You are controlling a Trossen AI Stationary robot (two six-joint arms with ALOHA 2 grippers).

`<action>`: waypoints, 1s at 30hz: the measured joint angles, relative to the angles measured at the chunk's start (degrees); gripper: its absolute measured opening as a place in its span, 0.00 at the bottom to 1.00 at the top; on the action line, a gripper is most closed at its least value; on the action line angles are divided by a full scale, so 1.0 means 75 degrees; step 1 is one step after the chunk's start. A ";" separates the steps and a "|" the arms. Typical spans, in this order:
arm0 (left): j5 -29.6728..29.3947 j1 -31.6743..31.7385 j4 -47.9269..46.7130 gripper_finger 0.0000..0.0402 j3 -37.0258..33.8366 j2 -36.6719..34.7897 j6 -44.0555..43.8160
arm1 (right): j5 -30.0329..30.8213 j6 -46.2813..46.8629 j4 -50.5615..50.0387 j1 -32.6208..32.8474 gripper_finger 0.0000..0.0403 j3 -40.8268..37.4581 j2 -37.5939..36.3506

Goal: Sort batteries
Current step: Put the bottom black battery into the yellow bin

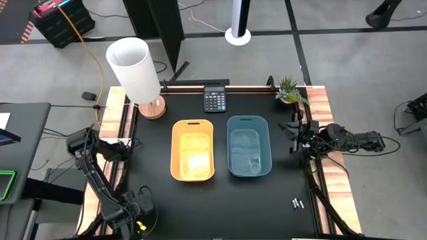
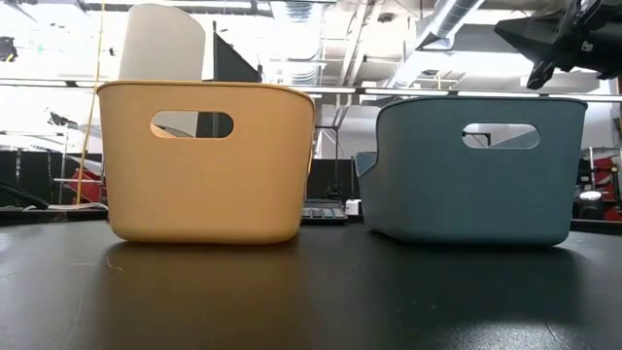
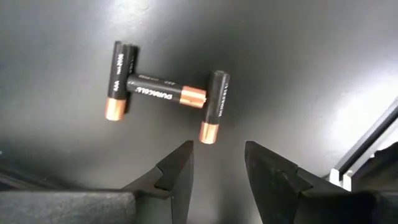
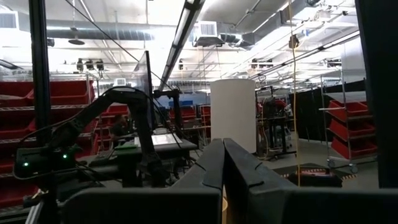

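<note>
Two bins stand side by side in the middle of the black table (image 1: 153, 200): a yellow bin (image 1: 193, 150) and, just to its right, a blue bin (image 1: 249, 147). A calculator (image 1: 214, 99) lies beyond them near the far edge, with a white lamp (image 1: 135, 70) to the left of it and a small plant (image 1: 289, 90) at the far right corner.

The left gripper (image 3: 217, 163) hangs over the near left corner of the table, well away from the yellow bin, its fingers slightly apart and holding nothing. Just ahead of them lie four dark batteries (image 3: 165, 87) with copper ends, touching one another. Three more small batteries (image 1: 296, 203) lie near the right edge, nearer than the blue bin.

The right gripper (image 4: 223, 163) waits at the right edge beside the blue bin, fingers pressed together and empty.
</note>
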 joint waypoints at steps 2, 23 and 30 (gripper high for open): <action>0.0000 0.0000 0.0018 0.34 -0.0025 0.0000 -0.0074 | 0.0000 -0.0004 -0.0017 0.0000 0.06 0.0000 0.0000; -0.0178 0.0006 0.1183 0.34 -0.0803 -0.0018 -0.0318 | 0.0000 -0.0023 -0.0023 0.0000 0.06 0.0000 0.0000; -0.0189 0.0006 0.1186 0.34 -0.0835 -0.0023 -0.0311 | 0.0000 -0.0023 -0.0020 -0.0002 0.06 0.0000 0.0002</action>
